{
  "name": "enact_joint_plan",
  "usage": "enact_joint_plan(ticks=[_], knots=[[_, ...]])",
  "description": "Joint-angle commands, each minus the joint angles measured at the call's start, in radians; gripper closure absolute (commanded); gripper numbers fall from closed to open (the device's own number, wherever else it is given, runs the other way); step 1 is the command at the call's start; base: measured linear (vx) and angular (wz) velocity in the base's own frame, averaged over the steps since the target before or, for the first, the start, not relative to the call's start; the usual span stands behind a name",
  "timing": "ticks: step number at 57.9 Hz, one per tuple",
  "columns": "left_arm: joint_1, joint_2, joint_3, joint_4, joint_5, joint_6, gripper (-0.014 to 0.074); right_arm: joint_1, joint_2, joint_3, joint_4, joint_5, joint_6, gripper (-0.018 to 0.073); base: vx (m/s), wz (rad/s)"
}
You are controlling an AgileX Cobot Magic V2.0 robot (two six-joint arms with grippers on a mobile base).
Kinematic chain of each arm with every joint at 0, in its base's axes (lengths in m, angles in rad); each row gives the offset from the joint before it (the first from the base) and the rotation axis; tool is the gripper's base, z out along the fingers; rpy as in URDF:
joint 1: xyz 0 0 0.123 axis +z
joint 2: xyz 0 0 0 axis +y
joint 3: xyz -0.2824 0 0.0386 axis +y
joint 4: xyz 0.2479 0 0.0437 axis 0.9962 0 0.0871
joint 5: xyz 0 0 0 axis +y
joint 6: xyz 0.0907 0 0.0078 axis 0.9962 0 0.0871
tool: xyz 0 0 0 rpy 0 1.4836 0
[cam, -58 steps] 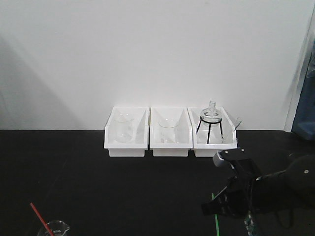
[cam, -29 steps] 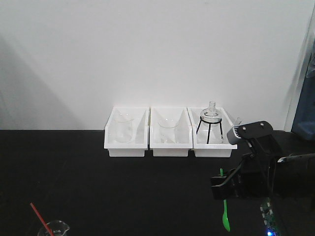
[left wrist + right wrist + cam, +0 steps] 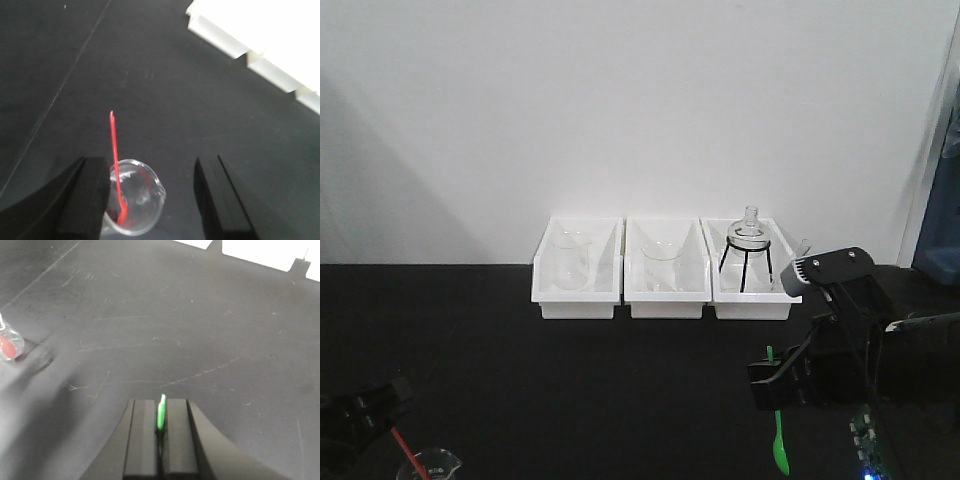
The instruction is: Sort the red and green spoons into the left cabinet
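White bins (image 3: 667,307) number 3; 1 red spoon (image 3: 115,155), 1 green spoon (image 3: 779,450).

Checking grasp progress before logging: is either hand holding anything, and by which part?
The right hand pinches the green spoon by its handle, bowl hanging down. The left hand is open, holding nothing.

Spoons: two. One red spoon (image 3: 116,150) stands in the table beaker (image 3: 144,196) just beside the left gripper (image 3: 150,165). One green spoon (image 3: 779,445) is pinched in the right gripper (image 3: 160,407).
Beakers: three. The table beaker, plus the second beaker (image 3: 570,258) and third beaker (image 3: 661,265), both well ahead of the grippers.
White bins: three in a row. The near bin (image 3: 752,305) is closest to the right gripper, then the middle bin (image 3: 667,305) and the far bin (image 3: 578,305).
Flasks: one flask (image 3: 751,232), in the near bin.
Stands: one black stand (image 3: 744,268) under the flask.
Grippers: two.
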Motion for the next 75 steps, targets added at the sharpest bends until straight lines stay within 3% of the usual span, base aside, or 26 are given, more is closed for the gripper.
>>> enact_joint_plan(ticks=[1, 18, 43, 59, 65, 75], knots=[[0.002, 0.023, -0.052, 0.016, -0.106, -0.004, 0.009, -0.003, -0.039, -0.03, 0.019, -0.036, -0.004, 0.0564, 0.0, 0.0], [0.002, 0.155, -0.085, 0.028, -0.128, -0.004, 0.009, -0.003, -0.039, -0.03, -0.054, -0.037, -0.003, 0.0564, 0.0, 0.0], [0.003, 0.256, -0.085, 0.027, -0.216, -0.004, 0.0097, -0.003, -0.039, -0.03, -0.055, -0.032, 0.001, 0.0564, 0.0, 0.0], [0.042, 0.281, -0.085, 0.028, -0.22, -0.004, 0.0111, -0.003, -0.039, -0.03, -0.053, -0.025, 0.001, 0.0564, 0.0, 0.0], [0.046, 0.281, -0.085, 0.029, -0.227, -0.004, 0.0155, -0.003, -0.039, -0.03, -0.053, -0.026, 0.001, 0.0564, 0.0, 0.0], [0.046, 0.281, -0.085, 0.03, -0.234, -0.004, 0.0345, -0.003, -0.039, -0.03, -0.053, -0.026, 0.005, 0.0564, 0.0, 0.0]])
